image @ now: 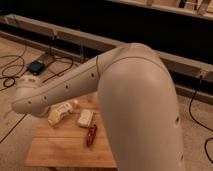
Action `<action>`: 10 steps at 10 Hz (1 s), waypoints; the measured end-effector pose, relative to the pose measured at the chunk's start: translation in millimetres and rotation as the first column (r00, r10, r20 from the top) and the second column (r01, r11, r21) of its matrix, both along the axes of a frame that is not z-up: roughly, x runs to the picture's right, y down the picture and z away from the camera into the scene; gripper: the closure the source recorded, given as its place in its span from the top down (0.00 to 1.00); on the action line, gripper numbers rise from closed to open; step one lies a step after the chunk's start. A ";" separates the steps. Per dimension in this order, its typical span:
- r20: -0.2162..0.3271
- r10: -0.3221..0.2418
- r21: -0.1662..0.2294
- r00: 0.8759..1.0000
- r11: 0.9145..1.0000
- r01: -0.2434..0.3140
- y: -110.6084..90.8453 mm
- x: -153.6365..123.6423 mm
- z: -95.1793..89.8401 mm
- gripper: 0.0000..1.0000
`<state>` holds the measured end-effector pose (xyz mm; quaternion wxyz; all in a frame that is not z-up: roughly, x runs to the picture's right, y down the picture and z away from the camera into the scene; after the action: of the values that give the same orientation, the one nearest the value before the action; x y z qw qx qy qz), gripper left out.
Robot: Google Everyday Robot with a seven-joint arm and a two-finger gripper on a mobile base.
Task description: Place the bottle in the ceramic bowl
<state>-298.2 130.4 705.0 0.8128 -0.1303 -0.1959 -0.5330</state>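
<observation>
though tool unseen, bottle [60, 113] on table [62, 150]

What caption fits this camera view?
Big white robot arm looms over small whitish plastic bottle on wooden table, tool out of sight.

1. Arm [70, 87]: smooth off-white shell, w/ big rounded elbow housing [140, 105]
2. Small dark screw holes [66, 86] dotted along shell
3. Thin dark seam [98, 67] btw segments
4. Hand: hidden, past arm's left end
</observation>
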 end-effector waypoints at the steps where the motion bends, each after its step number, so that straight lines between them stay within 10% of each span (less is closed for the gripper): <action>1: 0.000 0.000 -0.001 1.000 1.000 0.000 -0.2 0.0 -0.1 0.80; 10: -0.124 0.048 -0.063 0.991 0.996 -0.056 -31.5 15.3 63.7 0.80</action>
<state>-282.9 98.9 768.7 0.8321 -0.1845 -0.1664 -0.4958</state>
